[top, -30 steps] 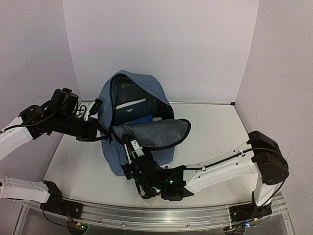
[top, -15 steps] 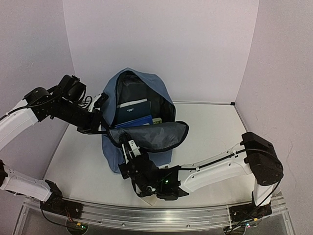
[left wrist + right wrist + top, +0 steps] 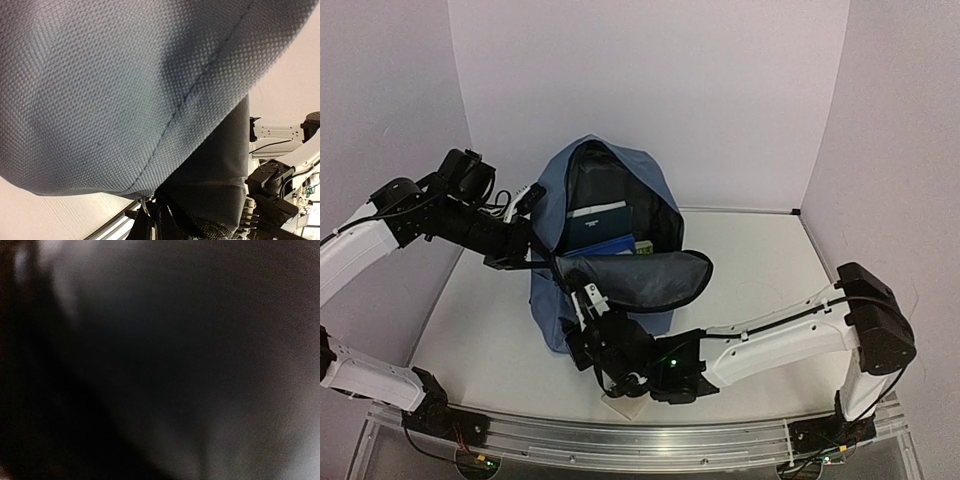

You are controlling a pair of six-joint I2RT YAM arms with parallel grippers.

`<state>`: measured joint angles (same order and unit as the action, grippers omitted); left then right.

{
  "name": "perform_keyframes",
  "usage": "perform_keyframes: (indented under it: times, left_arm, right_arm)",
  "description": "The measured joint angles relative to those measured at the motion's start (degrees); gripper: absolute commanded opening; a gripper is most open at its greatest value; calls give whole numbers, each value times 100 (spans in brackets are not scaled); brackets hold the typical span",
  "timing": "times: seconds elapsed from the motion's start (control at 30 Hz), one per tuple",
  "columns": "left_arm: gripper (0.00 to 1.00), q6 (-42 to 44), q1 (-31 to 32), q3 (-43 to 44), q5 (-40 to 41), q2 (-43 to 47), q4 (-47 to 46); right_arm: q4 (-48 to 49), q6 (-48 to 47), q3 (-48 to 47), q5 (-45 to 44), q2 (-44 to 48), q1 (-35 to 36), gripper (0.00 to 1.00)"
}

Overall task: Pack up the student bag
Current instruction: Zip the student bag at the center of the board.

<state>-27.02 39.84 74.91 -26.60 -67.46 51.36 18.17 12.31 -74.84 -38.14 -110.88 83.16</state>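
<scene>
Overhead, the student bag [image 3: 545, 300] stood upright on the table [image 3: 760, 260], mouth open, its flap [image 3: 640, 280] folded forward. Your left gripper [image 3: 527, 205] was clamped on the bag's rim, the bag just to its right. Your right gripper [image 3: 592, 305] sat under the flap; whether released or grasping, I cannot tell
</scene>
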Motion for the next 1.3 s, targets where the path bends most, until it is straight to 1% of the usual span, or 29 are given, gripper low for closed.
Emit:
perform_keyframes:
  times: [0.17,0.27,0.3,0.4,0.43,0.53,0.63,0.8,0.93,1.13,1.3]
  left_arm:
    - [0,-133,-5,-158,-243,0,-348]
    - [0,-154,-7,-166,-278,-1,-398]
    - [0,-155,-9,-166,-284,-2,-410]
    - [0,-156,-13,-173,-290,0,-449]
    - [0,-156,-16,-190,-300,0,-459]
    - [0,-153,-16,-215,-307,-2,-447]
    - [0,-153,-16,-232,-300,-2,-436]
    - [0,-153,-16,-232,-275,-2,-438]
    - [0,-140,-16,-232,-288,-2,-412]
    - [0,-83,-14,-232,-514,-2,-367]
    - [0,-48,-16,-232,-627,-2,-337]
  right_arm:
    - [-582,302,-19,925,417,-109,63]
    - [-825,615,-100,1430,527,-305,63]
    - [-881,719,-116,1576,556,-378,62]
    - [-989,990,-171,1896,630,-559,51]
    - [-1016,1055,-184,1977,652,-601,49]
    - [-1088,1251,-267,2238,669,-713,48]
    - [-1155,1426,-306,2491,709,-799,43]
    - [-1160,1792,-306,3091,894,-1042,38]
    - [-1068,2039,-304,3630,1038,-1222,37]
    - [-743,2227,-307,4125,1195,-1288,25]
    - [-698,2291,-317,4395,1203,-1298,24]
